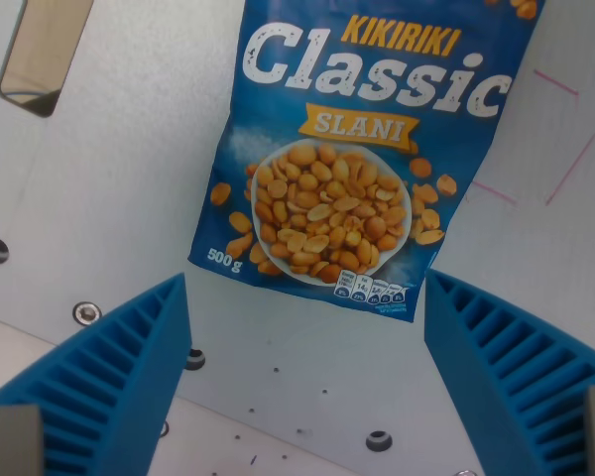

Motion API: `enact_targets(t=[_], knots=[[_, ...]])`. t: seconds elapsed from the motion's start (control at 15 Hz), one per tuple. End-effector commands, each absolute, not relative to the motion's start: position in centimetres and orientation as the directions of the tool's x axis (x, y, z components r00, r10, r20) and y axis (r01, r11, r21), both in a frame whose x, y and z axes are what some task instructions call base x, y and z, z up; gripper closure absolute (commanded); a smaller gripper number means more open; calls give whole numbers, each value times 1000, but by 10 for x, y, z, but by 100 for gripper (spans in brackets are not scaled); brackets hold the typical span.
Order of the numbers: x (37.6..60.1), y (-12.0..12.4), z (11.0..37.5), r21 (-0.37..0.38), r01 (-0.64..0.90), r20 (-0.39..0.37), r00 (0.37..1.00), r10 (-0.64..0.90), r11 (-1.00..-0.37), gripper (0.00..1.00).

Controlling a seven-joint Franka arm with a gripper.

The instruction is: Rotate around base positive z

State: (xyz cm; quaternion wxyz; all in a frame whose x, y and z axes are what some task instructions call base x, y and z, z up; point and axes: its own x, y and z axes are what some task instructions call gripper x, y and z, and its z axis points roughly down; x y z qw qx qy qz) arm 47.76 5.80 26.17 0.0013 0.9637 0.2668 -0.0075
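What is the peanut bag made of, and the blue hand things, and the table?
The peanut bag looks like thin printed plastic film, a bit glossy and creased. The hand, open, has blue ridged fingers, probably matte moulded or printed plastic. The table looks like pale brushed metal with screw holes, though painted board is possible.

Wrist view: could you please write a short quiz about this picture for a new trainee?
1. True or false: the end effector is closed on the peanut bag.
2. Which word is printed on the bag's yellow banner? A) SLANI B) SWEET C) HOT
3. Fill in: the fingers are coloured ____.

Key:
1. False. The jaws stand wide apart and the bag lies on the table beyond them, untouched.
2. A.
3. Blue.
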Motion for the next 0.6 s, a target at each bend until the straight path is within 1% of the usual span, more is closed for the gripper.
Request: enact_targets(t=[0.07,0.6], knots=[[478,58,264,4,650,-12,760,650,-760,0],[478,58,264,4,727,-12,686,727,-686,0]])
